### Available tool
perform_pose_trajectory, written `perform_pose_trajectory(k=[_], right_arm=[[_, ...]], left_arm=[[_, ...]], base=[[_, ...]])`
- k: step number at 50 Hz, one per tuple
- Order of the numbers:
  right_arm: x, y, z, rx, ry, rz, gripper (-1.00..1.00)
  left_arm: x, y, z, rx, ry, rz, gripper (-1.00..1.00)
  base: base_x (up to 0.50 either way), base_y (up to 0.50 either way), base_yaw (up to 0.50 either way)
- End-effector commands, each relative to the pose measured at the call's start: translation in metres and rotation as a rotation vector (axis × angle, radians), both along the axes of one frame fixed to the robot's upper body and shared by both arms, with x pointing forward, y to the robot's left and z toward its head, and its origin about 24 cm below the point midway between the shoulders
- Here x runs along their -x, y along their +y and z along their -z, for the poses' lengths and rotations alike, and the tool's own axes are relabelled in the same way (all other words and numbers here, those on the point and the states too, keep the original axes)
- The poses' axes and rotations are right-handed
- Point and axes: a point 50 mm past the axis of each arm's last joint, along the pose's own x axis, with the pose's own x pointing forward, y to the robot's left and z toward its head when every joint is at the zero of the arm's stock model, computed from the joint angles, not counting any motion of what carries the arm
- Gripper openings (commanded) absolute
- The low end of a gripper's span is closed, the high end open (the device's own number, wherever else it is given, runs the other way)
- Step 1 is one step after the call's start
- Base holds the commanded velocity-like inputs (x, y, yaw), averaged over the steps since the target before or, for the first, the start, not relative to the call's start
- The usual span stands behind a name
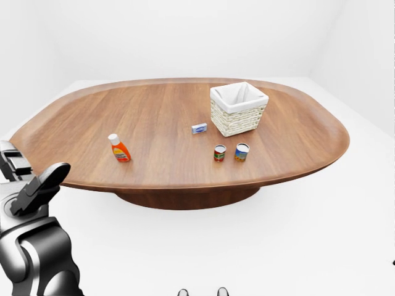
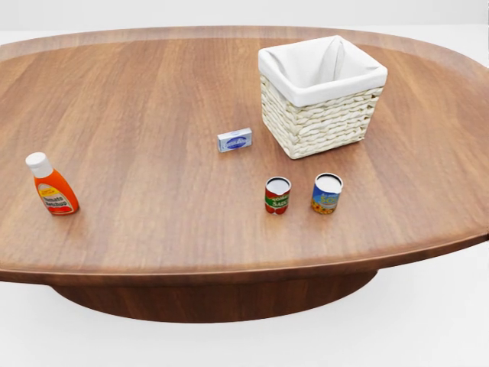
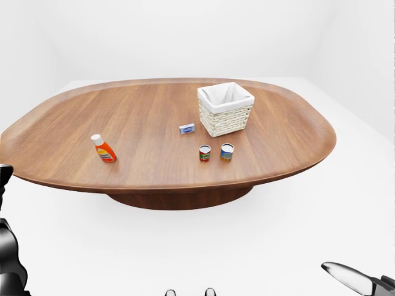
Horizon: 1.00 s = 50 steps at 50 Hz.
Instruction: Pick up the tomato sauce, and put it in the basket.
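Tomato sauce can (image 2: 277,195): upright, rigid, smooth, likely slippery, which we would grip round its sides; left hand (image 1: 34,191) empty, opening unclear; right hand barely visible.

Desk (image 2: 153,115): warm brown wood, visible grain, smooth with a soft sheen. Basket (image 2: 321,122): pale rough woven wicker, lined with matt white cloth folded over the rim. Tomato sauce can (image 2: 277,195): metal top, glossy printed paper label. Second can (image 2: 326,193): likewise. Bottle (image 2: 52,186): glossy orange plastic, white cap. Small box (image 2: 234,140): matt card. Left hand (image 1: 37,188), lower left of the left-eye view: polished metal with black parts.
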Motion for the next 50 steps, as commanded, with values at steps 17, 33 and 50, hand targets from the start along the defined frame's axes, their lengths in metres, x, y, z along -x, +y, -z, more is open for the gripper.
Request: perform_pose_trajectory(k=[17, 33, 50], right_arm=[[0.0105, 0.0000, -0.0046, 0.019, -0.016, 0.005, 1.00], [0.0065, 0.0031, -0.0027, 0.027, -0.006, -0.008, 1.00], [0.0038, 0.0046, -0.0019, 0.028, -0.004, -0.015, 1.00]], left_arm=[[0.0068, -0.0004, -0.0059, 0.010, -0.036, 0.006, 1.00], [0.0041, -0.0045, -0.0057, -0.004, -0.034, 0.019, 1.00], [0.0028, -0.0047, -0.0048, -0.005, -0.029, 0.021, 1.00]], base=[[0.00, -0.30, 0.00], [0.00, -0.36, 0.00], [0.00, -0.37, 0.00]])
